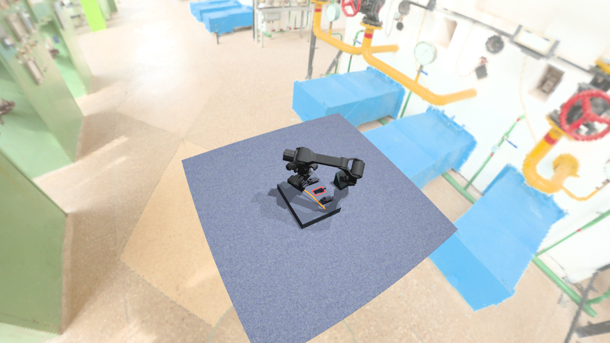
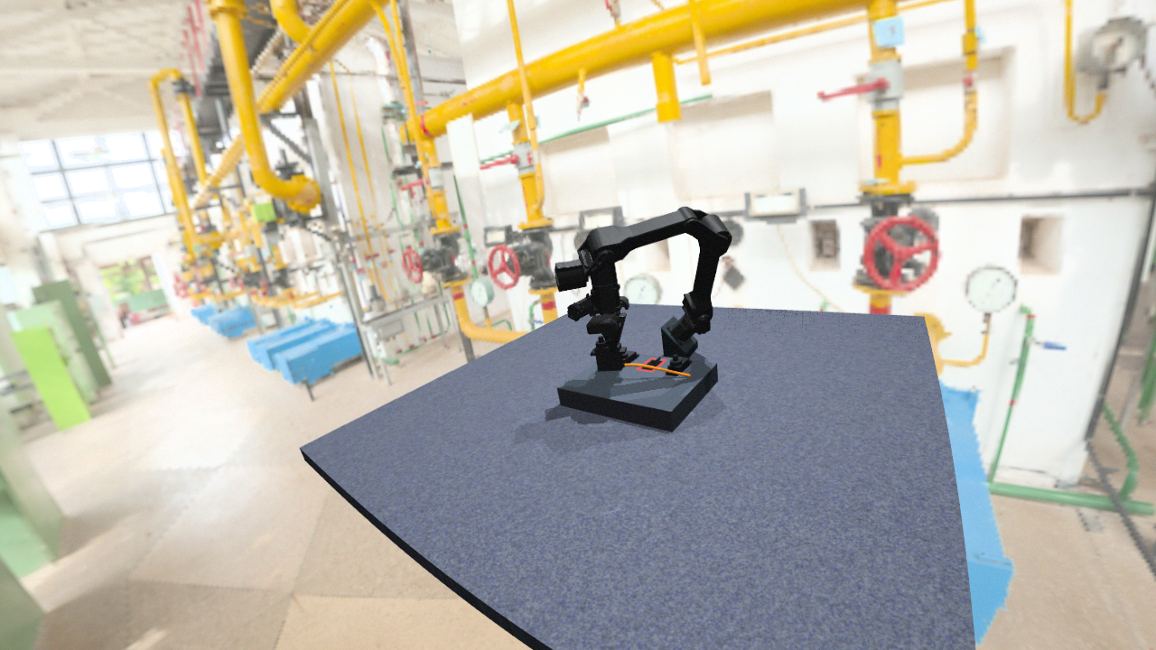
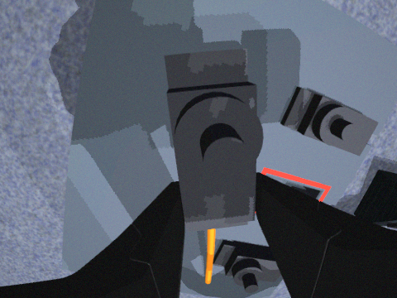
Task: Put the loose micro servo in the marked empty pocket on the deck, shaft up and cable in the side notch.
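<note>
The pincer [image 3: 220, 210] is clamped on the micro servo [image 3: 215, 138], its dark fingers pressing both sides of the grey body above the deck [image 3: 111, 182]. The orange cable [image 3: 210, 257] trails beneath it. The red-outlined pocket [image 3: 309, 185] sits just beside, partly hidden behind one finger.

The speckled blue-grey bench [image 1: 298, 264] is carrying a dark slate deck [image 2: 638, 400]. A grey box-shaped servo [image 3: 215, 138] is showing between the black pincer [image 3: 217, 210] fingers, trailing an orange cable [image 3: 210, 257]. At four o'clock, a red outline [image 3: 309, 182] is framing the pocket.
</note>
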Motion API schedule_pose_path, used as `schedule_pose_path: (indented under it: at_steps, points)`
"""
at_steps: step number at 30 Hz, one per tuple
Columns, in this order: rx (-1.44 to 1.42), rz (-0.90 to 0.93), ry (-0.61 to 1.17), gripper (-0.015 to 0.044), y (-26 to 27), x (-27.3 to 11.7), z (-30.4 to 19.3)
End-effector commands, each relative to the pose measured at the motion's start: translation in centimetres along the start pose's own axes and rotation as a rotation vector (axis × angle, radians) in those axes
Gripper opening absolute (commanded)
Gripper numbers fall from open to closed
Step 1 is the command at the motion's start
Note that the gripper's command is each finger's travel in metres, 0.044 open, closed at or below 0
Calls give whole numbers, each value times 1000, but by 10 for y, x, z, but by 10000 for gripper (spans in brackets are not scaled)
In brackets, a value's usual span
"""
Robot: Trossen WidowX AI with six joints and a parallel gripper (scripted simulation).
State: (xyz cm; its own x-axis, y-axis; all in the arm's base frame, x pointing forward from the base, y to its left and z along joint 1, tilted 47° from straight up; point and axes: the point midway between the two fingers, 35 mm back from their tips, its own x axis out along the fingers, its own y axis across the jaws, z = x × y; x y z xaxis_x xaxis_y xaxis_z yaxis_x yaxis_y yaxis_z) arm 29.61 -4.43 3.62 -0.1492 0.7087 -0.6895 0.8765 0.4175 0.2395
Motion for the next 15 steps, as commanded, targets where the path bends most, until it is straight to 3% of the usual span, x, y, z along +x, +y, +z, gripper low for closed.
schedule_pose_path:
  at_steps: [1,8,15]
  points:
    - [2,7,0,0,11,-1,-24]
    - [-14,7,0,0,14,-1,-32]
    - [-215,7,-1,0,14,-1,-32]
